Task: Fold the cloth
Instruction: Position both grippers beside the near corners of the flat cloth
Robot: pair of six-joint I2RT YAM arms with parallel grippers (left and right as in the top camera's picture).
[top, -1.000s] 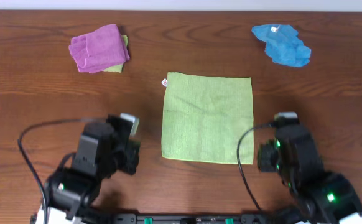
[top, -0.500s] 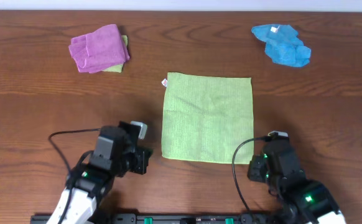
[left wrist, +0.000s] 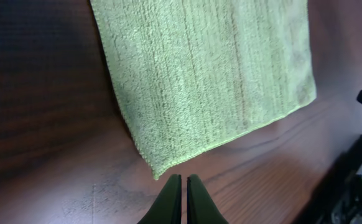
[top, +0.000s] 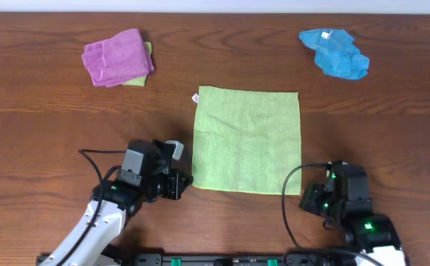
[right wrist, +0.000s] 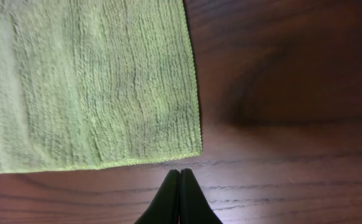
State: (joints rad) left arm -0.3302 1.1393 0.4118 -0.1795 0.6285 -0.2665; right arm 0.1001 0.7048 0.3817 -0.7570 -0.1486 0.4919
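Lime-green terry, the cloth lies flat and unfolded as a square in the middle of the dark wooden desk. It has a small white tag at its far left corner and faint creases across it. The left tool is closed, its two dark fingertips pressed together with nothing between them. The tips sit just beside the cloth's near left corner, not on it; whether they touch the wood cannot be told. The right tool is likewise closed and empty. Its tips point at the cloth's near edge close to the near right corner, with a strip of bare wood between them and the hem. At the far left of the desk a crumpled purple-pink cloth lies on a yellow-green one. At the far right is a bunched bright blue cloth with a white tag. Both are well apart from the green square.
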